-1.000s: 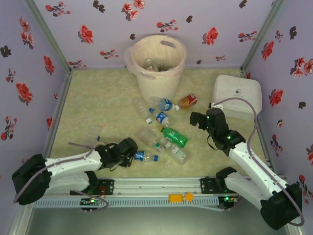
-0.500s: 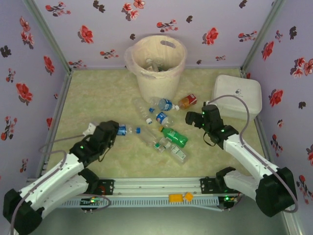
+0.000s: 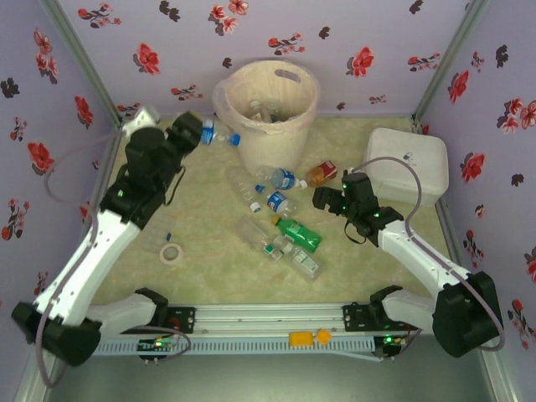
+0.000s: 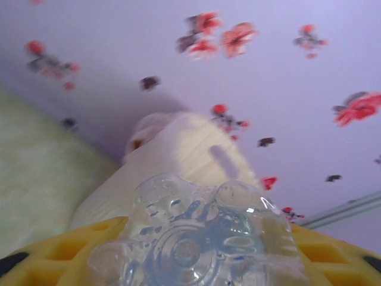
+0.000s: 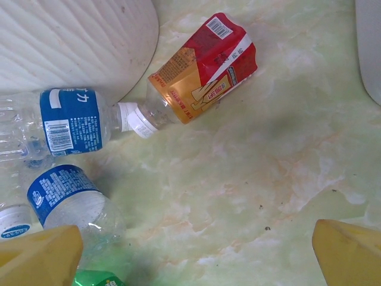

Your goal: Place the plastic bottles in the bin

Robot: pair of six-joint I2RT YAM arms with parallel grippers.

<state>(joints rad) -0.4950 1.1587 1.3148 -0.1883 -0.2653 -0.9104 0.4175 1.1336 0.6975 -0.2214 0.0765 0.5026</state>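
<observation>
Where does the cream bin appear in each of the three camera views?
Top external: the bin stands far centre, near the flowered wall.
Left wrist: the bin is at centre, behind the held clear bottle.
Right wrist: the bin, seen as a ribbed wall, is at top left, beside the orange-red bottle.
Shared landmark: the green marbled table.

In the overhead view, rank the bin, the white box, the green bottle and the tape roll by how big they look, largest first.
1. bin
2. white box, somewhat smaller than the bin
3. green bottle
4. tape roll, clearly the smallest
</observation>
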